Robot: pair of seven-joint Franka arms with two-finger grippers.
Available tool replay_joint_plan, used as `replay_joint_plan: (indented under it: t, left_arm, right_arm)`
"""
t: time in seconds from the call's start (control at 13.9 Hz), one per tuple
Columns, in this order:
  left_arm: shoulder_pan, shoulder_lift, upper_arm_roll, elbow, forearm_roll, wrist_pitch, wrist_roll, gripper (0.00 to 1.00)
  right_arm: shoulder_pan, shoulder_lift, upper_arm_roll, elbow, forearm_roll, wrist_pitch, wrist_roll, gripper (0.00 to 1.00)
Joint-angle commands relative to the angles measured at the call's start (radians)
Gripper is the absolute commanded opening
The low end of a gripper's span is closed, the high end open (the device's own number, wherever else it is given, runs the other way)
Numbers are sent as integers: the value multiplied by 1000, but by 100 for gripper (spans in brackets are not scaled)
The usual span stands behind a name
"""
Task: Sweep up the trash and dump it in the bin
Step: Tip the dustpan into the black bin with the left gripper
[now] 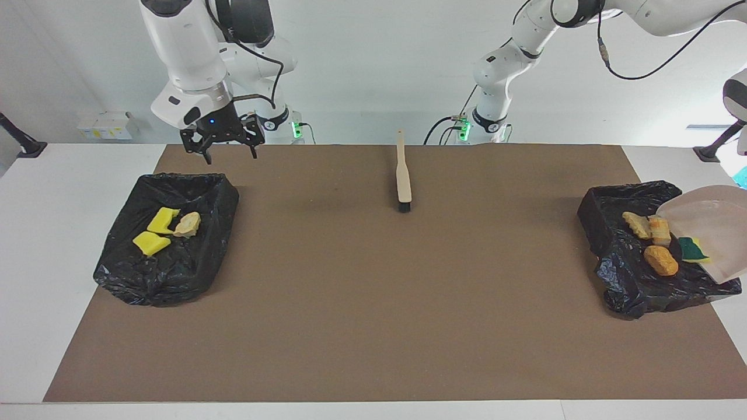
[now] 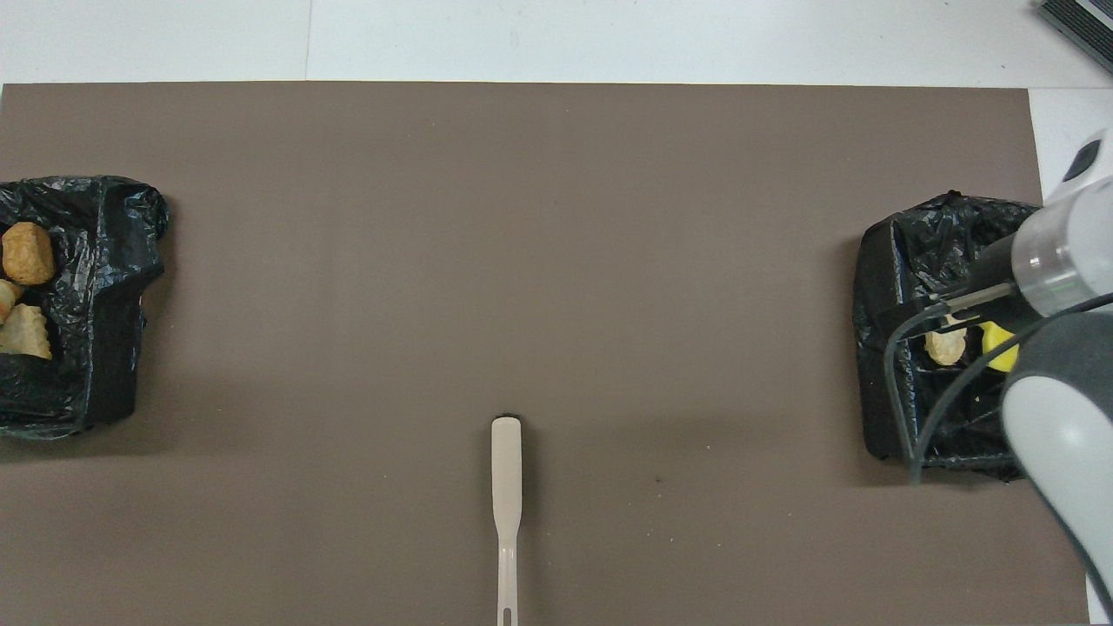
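Observation:
A beige dustpan (image 1: 715,224) hangs tilted over the black-lined bin (image 1: 618,274) at the left arm's end. My left gripper is out of view past the picture's edge and is shut. Trash lies in that bin: two beige chunks (image 1: 638,224) and an orange-brown lump (image 1: 661,261) (image 2: 28,253). A green-and-yellow sponge bit (image 1: 693,249) rests at the pan's lower lip. My right gripper (image 1: 231,155) hangs open and empty above the mat, by the other bin (image 1: 175,268), which holds yellow sponge bits (image 1: 152,242) and a beige chunk (image 1: 188,224).
A wooden brush (image 1: 402,175) (image 2: 506,487) lies on the brown mat (image 1: 373,303) midway between the bins, its handle toward the robots. White table margins border the mat. A small white box sits behind the table's far left corner, and black stands (image 1: 23,144) sit at the far corners.

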Motion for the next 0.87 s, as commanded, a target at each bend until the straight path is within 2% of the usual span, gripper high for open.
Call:
replay_joint_plan:
  t: [0.0, 0.29, 0.51, 0.79]
  left_arm:
    - [-23, -49, 12, -46, 39, -11, -54, 0]
    - [-29, -82, 10, -46, 65, -45, -62, 0]
    - [-42, -99, 4, -44, 54, -92, -51, 0]
    - [-99, -115, -7, -42, 22, -114, -53, 0]
  right_arm:
    - [-8, -10, -74, 20, 7, -14, -114, 100]
    - [-2, -4, -71, 58, 1, -25, -61, 100]
    - [-8, 1, -77, 88, 21, -80, 10, 100]
    - [-6, -10, -85, 102, 16, -88, -16, 100]
